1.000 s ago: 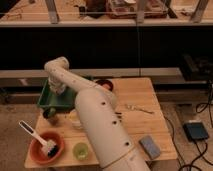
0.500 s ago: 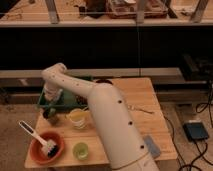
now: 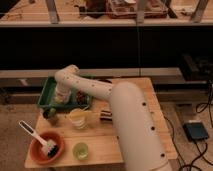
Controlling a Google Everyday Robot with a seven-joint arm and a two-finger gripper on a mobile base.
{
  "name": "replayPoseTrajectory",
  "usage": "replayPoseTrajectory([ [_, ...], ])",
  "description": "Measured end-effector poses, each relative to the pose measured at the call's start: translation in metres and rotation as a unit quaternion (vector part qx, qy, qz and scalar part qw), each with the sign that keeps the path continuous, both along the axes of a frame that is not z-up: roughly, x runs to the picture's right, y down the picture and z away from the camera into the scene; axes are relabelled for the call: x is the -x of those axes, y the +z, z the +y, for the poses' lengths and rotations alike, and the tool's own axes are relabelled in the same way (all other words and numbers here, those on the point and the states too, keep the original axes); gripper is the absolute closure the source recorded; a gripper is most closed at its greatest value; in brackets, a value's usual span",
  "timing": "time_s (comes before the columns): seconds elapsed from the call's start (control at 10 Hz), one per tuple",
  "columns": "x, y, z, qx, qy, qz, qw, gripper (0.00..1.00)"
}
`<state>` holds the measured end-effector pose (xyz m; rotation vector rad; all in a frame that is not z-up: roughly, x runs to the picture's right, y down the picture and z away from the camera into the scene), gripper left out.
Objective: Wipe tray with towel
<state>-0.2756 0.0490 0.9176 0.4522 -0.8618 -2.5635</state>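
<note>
The green tray (image 3: 46, 91) lies at the table's back left corner. My white arm reaches from the front right across the table. My gripper (image 3: 61, 96) hangs down over the tray's middle, close to its floor. A pale patch under the gripper may be the towel (image 3: 60, 100), but the wrist hides most of it. Something dark and reddish (image 3: 81, 96) lies in the tray's right part.
An orange bowl (image 3: 46, 145) with a white brush stands at the front left. A yellow cup (image 3: 78, 118), a small green cup (image 3: 80, 150), a green round item (image 3: 51, 114) and a dark object (image 3: 106, 116) are on the wooden table (image 3: 145, 100). A blue pad (image 3: 196, 131) lies on the floor at the right.
The wrist has moved right above the tray, still pointing down into it. The arm's bulk has shifted right.
</note>
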Motion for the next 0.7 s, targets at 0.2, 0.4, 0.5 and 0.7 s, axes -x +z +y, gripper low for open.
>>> replayPoseTrajectory([
  [0.2,-0.017,0.02,-0.021,-0.005,0.029,0.026,0.9992,1.0],
  [0.4,-0.011,0.036,-0.039,-0.007,0.046,0.04,0.9981,1.0],
  [0.5,-0.001,0.042,-0.046,-0.008,0.052,0.045,0.9976,1.0],
  [0.7,0.03,0.048,-0.052,-0.008,0.057,0.045,0.9973,1.0],
])
